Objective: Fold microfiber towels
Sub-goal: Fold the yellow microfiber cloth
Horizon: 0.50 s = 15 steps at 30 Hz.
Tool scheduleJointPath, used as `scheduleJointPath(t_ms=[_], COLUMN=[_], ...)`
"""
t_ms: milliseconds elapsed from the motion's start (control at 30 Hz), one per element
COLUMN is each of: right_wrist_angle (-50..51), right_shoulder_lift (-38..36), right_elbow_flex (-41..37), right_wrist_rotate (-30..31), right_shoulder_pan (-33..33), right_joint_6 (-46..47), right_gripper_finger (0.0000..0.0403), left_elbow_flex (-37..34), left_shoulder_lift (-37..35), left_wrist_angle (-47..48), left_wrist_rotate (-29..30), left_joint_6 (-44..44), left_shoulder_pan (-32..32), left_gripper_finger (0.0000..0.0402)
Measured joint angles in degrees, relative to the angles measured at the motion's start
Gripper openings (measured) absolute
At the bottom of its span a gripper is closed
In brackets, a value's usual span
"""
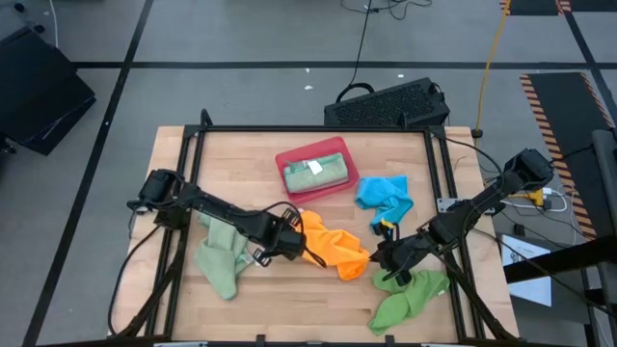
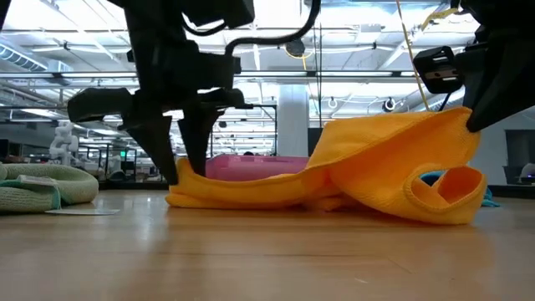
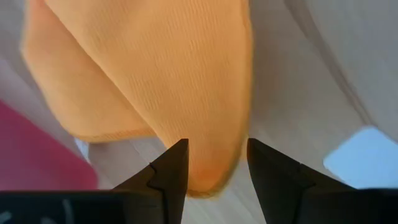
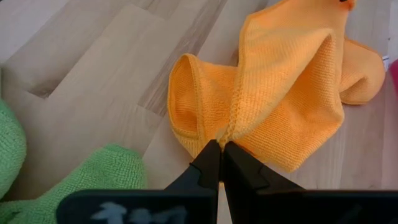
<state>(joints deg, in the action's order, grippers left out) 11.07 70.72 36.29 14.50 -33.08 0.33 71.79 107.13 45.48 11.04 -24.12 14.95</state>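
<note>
Wooden table (image 1: pixel 241 154), tray (image 1: pixel 289 159) near its far edge holding a folded towel (image 1: pixel 316 172), one towel (image 1: pixel 386 196) right of the tray, crumpled towel (image 1: pixel 333 246) at centre between both grippers, another towel (image 1: pixel 222 255) at left, another (image 1: pixel 410 299) at near right.

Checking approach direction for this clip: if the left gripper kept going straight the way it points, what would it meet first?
The left gripper points at the orange towel, whose edge already lies between its open fingers. It would probably push further into that cloth; the red tray beyond seems off to one side.
</note>
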Motion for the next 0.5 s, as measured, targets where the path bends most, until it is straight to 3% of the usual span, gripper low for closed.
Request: scheduleJointPath(t_ms=[133,267,500], right_wrist_angle=[0.00,0.00,0.43], right_shoulder_lift=[0.00,0.00,-0.02], right_elbow_flex=[0.00,0.00,0.02], right_wrist_rotate=[-0.04,-0.10,-2.84], right_shoulder_pan=[0.00,0.00,-0.02], right_joint_6=[-0.90,-1.24,-1.07], right_gripper_finger=[0.0004,0.0004,0.0004], left_elbow_flex=[0.00,0.00,0.00], left_shoulder_lift=[0.00,0.00,0.00], left_wrist_angle=[1.08,1.41,3.40], left_wrist_rotate=[-0.97,-5.50,-5.69], left_joint_6=[-1.32,-1.26,-1.05], left_shoulder_pan=[-1.79,-4.42,-6.65], left_gripper_finger=[0.0163,0.0163,0.0163])
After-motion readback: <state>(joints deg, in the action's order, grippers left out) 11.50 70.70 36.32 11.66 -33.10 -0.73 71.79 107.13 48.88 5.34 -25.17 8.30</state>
